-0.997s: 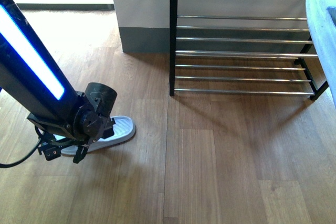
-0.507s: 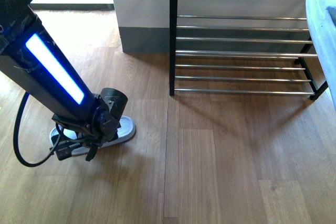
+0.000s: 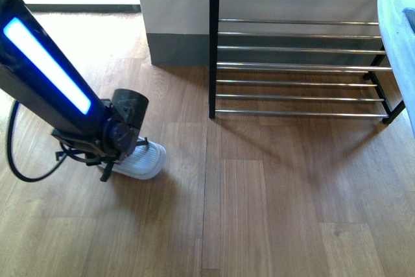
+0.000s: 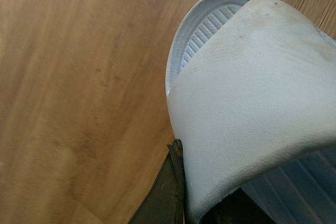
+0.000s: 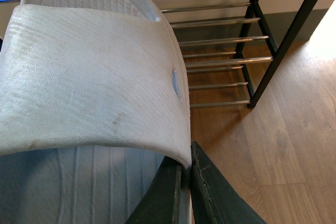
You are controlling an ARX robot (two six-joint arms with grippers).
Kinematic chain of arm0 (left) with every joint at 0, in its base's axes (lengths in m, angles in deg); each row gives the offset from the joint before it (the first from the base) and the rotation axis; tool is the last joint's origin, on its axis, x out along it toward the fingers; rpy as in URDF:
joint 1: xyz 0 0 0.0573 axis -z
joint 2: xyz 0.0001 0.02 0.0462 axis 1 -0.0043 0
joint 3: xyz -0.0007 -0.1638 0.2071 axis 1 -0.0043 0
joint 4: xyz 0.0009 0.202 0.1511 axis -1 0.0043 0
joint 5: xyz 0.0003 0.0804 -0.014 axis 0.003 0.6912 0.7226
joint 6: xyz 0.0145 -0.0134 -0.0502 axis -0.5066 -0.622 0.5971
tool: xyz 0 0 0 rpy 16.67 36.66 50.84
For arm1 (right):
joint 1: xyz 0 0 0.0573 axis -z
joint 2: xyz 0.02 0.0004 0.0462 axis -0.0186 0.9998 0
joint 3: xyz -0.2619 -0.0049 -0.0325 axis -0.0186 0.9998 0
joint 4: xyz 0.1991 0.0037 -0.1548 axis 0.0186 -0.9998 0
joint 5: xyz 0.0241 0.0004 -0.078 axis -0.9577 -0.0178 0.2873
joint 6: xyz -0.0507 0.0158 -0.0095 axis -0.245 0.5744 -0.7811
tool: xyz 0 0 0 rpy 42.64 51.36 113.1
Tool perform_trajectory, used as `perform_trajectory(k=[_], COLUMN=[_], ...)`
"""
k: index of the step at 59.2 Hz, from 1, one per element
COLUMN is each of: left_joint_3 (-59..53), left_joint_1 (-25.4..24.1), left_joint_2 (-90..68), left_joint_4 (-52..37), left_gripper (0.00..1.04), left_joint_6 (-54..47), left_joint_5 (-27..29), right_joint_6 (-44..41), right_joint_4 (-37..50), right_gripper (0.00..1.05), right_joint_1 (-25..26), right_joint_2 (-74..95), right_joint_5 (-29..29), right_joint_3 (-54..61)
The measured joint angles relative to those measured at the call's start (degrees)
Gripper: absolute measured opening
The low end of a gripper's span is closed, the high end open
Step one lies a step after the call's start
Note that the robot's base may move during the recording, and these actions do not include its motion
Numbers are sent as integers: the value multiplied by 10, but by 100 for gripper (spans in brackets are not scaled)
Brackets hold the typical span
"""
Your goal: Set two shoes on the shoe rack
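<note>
A white open-toed slide, the floor slipper [image 3: 144,159], is down at the wooden floor [image 3: 272,205] out in front of the shoe rack [image 3: 213,43] and off past its left black upright, well apart from it, with its heel end turned towards the rack's side. The left gripper [image 3: 107,160] is down on this slipper at the end farther from the rack. In the left wrist view its jaws pinch the side edge of the broad white strap: one dark finger [image 4: 165,198] lies against the outside of the strap and a dark part shows under it. From these views I cannot tell whether the sole is off the floor. The raised slipper [image 5: 89,82], the same kind of slide, is held up in front of the rack near its right end, at about the height of the upper rods. The right gripper [image 5: 187,158] has its jaws nearly together, clamped on the thin edge of that strap.
</note>
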Motion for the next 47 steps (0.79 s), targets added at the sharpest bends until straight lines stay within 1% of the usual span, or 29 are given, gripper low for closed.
perform_trajectory(k=[13, 16, 18, 19, 25, 31, 38, 45, 47], left_joint_3=[-184, -225, -268, -302, -435, -517, -606, -691, -716], left_joint_1=[-19, -23, -24, -23, -21, -20, -10, 11, 18], left_joint_2=[166, 204, 241, 269, 388, 476, 595, 753, 820], left_joint_4=[-123, -147, -175, -200, -285, -323, -313, -241, -210], left_gripper=[2, 2, 2, 2, 2, 2, 2, 2, 2], left_joint_6=[-109, -137, -171, -191, -289, -352, -404, -443, -459], left_joint_5=[-31, -47, -51, -58, -100, -123, -131, -142, -152], right_joint_6=[0, 0, 0, 0, 0, 0, 0, 0, 0], right_joint_4=[0, 0, 0, 0, 0, 0, 0, 0, 0], right_gripper=[2, 2, 2, 2, 2, 2, 2, 2, 2], right_joint_1=[0, 0, 0, 0, 0, 0, 0, 0, 0], right_joint_2=[0, 0, 0, 0, 0, 0, 0, 0, 0], right_joint_5=[0, 0, 0, 0, 0, 0, 0, 0, 0], right_joint_3=[0, 0, 0, 0, 0, 0, 0, 0, 0])
